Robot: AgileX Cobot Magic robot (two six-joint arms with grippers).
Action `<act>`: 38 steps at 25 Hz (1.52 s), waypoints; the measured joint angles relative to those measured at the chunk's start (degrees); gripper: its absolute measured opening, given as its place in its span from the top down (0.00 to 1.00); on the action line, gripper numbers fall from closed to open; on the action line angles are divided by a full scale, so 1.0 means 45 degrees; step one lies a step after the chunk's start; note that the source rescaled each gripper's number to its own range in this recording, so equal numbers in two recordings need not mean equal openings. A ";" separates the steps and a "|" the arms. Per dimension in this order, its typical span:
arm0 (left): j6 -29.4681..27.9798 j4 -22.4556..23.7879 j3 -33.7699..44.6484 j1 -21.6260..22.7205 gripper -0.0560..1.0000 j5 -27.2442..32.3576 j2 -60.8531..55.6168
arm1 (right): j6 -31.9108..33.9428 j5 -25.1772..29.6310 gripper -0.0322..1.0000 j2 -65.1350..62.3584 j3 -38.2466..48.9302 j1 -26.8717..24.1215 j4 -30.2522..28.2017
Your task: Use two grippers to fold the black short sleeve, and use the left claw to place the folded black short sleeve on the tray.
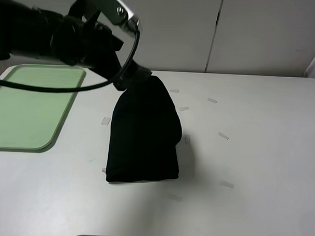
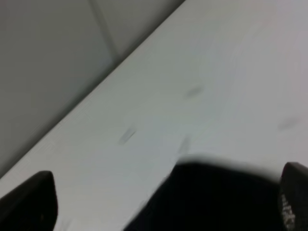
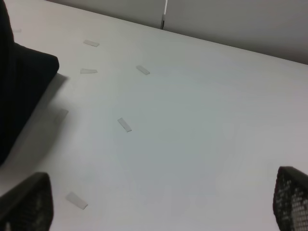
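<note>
Green plastic tray lies at the desk's left edge, bare. Just right of it, the left gripper hangs at the far end of the black short sleeve — its jaws stand spread, nothing between them. The folded shirt lies mid-desk, apart from the tray. Small white paper scraps dot the surface on the right, where the right gripper hovers, jaws wide and holding nothing.

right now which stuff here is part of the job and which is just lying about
Job:
- black shirt, folded, on the table
- green tray, nothing in it
- left gripper at the shirt's far end
- right gripper, jaws open

Lying about:
- white paper scraps on the table
</note>
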 joint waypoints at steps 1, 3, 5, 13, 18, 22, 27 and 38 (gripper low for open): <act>0.0000 0.0231 0.0349 0.0000 0.07 -0.0376 0.0034 | 0.0000 0.0000 0.00 0.0000 0.0000 0.0000 0.0000; -0.0109 0.0532 0.0878 0.0000 0.07 -0.1348 0.0150 | 0.0000 0.0000 0.00 0.0000 0.0000 0.0000 0.0000; -0.0764 0.0674 0.1165 0.0000 0.07 -0.2260 0.0345 | 0.0000 0.0000 0.00 0.0000 0.0000 0.0000 0.0000; -0.9089 0.5563 0.1187 0.0000 0.07 -0.4595 0.1378 | 0.0000 0.0000 0.00 0.0000 0.0000 0.0000 0.0000; -1.5946 1.1552 0.1187 0.0012 0.07 -0.6539 0.2803 | 0.0000 0.0000 0.00 0.0000 0.0000 0.0000 0.0000; -2.0827 1.6038 0.1175 0.0012 0.07 -0.9091 0.4334 | 0.0000 0.0000 0.00 0.0000 0.0000 0.0000 0.0000; -2.3783 1.8248 0.1153 0.0012 0.07 -1.0913 0.5898 | 0.0000 0.0000 0.00 0.0000 0.0000 0.0000 0.0000; -2.4044 2.0208 0.0972 0.0012 0.08 -1.2833 0.7897 | 0.0000 0.0000 0.00 0.0000 0.0000 0.0000 0.0000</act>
